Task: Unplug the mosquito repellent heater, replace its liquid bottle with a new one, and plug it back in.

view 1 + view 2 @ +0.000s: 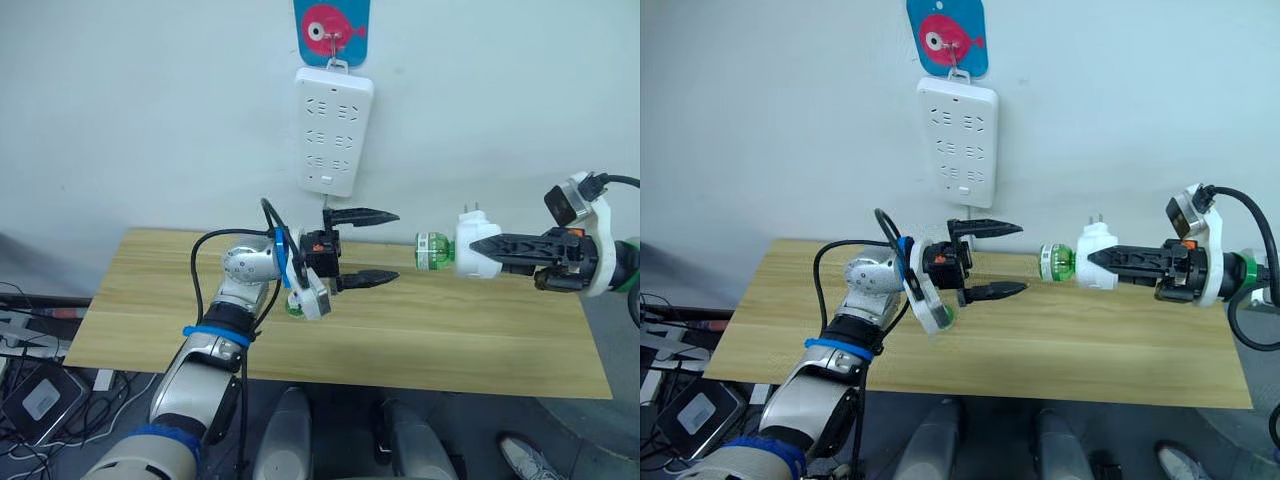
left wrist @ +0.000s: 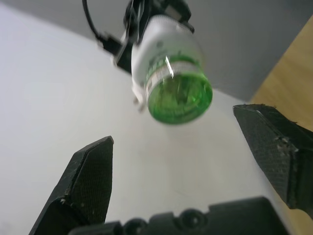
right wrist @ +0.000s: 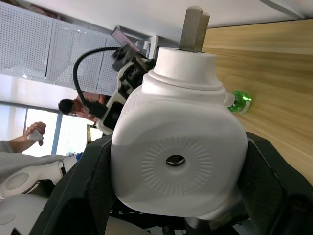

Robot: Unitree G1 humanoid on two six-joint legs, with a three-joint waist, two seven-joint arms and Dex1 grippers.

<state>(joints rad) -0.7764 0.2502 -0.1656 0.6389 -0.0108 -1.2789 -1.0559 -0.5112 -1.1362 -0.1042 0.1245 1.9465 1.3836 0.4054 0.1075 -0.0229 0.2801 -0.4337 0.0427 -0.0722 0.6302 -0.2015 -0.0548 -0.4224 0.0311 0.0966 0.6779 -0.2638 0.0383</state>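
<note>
Left eye view: your long light-wood plank surface (image 1: 480, 330) runs below a white wall, where a long white plastic power strip (image 1: 334, 131) hangs from a hook on a blue fish sticker (image 1: 332, 30). Your right hand (image 1: 480, 250) is clenched on the small white rounded plastic mosquito repellent heater (image 1: 472, 247), held in the air above the surface with its two metal prongs (image 1: 470, 209) pointing up and the green translucent liquid bottle (image 1: 433, 250) at its end aimed at your left hand (image 1: 385, 247). That left hand is released, fingers wide, one above the other. The bottle's base sits just beyond the fingertips (image 2: 93, 171), roughly level with the gap, not touching.

Risks, judged from here:
- In the left wrist view the bottle (image 2: 178, 95) sits in line with the gap but beyond the fingertips, so if you close now you may grip air and not its sides.
- A twist with a shallow grip could slip on the smooth plastic.
- Pushing in hard could shift the heater in the right hand's grip.

A second small green object (image 3: 240, 101) lies on the surface near the left hand, likely the other bottle; you could knock it.
</note>
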